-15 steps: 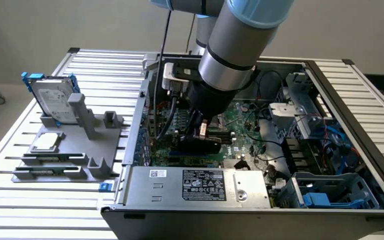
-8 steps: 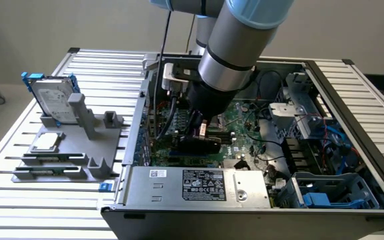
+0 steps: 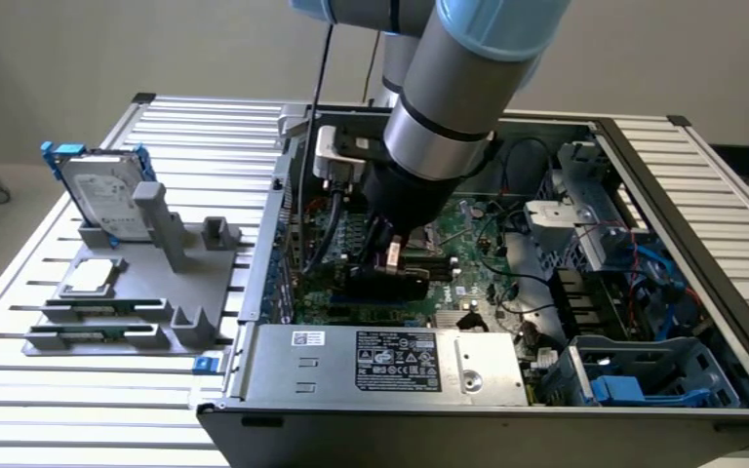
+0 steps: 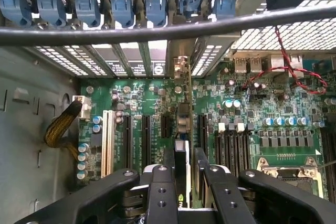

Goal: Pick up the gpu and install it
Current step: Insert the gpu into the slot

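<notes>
We're down inside the open computer case [image 3: 687,195] with the arm. The gripper [image 3: 393,257] is clamped on the gpu [image 3: 385,285], which hangs directly beneath it, black shroud facing the exterior view's camera, low over the motherboard [image 3: 479,253].

From the wrist view, the gripper [image 4: 184,170] has a finger [image 4: 169,163] pressed to each face of the gpu [image 4: 181,155]. We see the card edge-on, standing upright between them. It runs forward from the fingers, in line with the dark expansion slots [image 4: 127,140] on the motherboard [image 4: 252,108]. Whether its edge has met a slot, we can't tell.

Outside the case, on the exterior view's left, the hard drive [image 3: 98,190] stands in its blue frame on the grey fixture [image 3: 153,283], well apart from the gripper.
</notes>
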Robot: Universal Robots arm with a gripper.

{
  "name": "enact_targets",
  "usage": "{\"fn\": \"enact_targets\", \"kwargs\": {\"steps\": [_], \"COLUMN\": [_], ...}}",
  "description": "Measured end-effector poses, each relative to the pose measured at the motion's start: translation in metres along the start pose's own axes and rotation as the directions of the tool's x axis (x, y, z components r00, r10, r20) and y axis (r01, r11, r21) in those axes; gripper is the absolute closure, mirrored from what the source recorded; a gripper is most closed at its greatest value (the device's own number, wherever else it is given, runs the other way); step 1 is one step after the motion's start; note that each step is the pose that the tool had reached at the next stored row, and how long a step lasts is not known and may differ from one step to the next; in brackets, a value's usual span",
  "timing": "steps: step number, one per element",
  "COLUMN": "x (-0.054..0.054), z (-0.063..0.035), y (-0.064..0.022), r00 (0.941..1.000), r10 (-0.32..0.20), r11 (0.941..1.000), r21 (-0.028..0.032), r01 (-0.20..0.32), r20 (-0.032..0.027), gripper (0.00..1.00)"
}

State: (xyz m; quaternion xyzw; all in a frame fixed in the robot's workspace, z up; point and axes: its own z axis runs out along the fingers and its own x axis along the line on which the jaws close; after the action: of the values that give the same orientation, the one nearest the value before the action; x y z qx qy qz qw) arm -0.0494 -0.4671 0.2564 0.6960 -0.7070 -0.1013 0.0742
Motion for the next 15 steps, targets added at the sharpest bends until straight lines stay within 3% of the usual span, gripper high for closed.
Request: {"fn": "enact_targets", "kwargs": {"steps": [9, 15], "x": [-0.0001, -0.0006], "z": [0.0002, -0.0068], "y": [0.0002, 0.0019], "r00": [1.0000, 1.0000], "r10": [0.000, 0.000], "r11": [1.0000, 1.0000], "r21": [-0.0004, -0.0004], "r01": [0.000, 0.000], "r20": [-0.0004, -0.0009], "gripper": [0.74, 0.60]}}
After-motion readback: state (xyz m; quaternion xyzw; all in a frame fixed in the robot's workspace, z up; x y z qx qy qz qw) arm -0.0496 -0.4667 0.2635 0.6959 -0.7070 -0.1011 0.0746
